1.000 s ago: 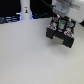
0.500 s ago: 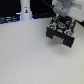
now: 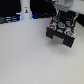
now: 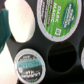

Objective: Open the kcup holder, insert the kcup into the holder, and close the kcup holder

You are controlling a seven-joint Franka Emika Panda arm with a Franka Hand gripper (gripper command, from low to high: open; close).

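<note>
Black kcup holder (image 3: 62, 31) at desk's (image 3: 30, 55) two o'clock, green-topped kcup (image 4: 56, 19) seated in a slot, end effector (image 3: 63, 11) directly above, grip state indiscernible, white cylinder (image 3: 25, 9) at eleven o'clock.

One kcup holder (image 3: 62, 31) — one green-topped kcup (image 4: 56, 21).

Bench (image 3: 25, 55) plain white, no pattern. Kcup holder (image 3: 62, 33) black body, pale grey bits on its front; wrist view shows its surface (image 4: 55, 50) black with round dark slots. Kcup (image 3: 60, 24) shows as a small green-and-white spot on the holder. Close up, one kcup lid (image 4: 55, 20) green with white lettering and a white rim; a second lid (image 4: 29, 66) black with a teal band and white text, white rim. Taller white cylinder (image 3: 25, 9) carries a dark mark. Background dark with blue glints.
</note>
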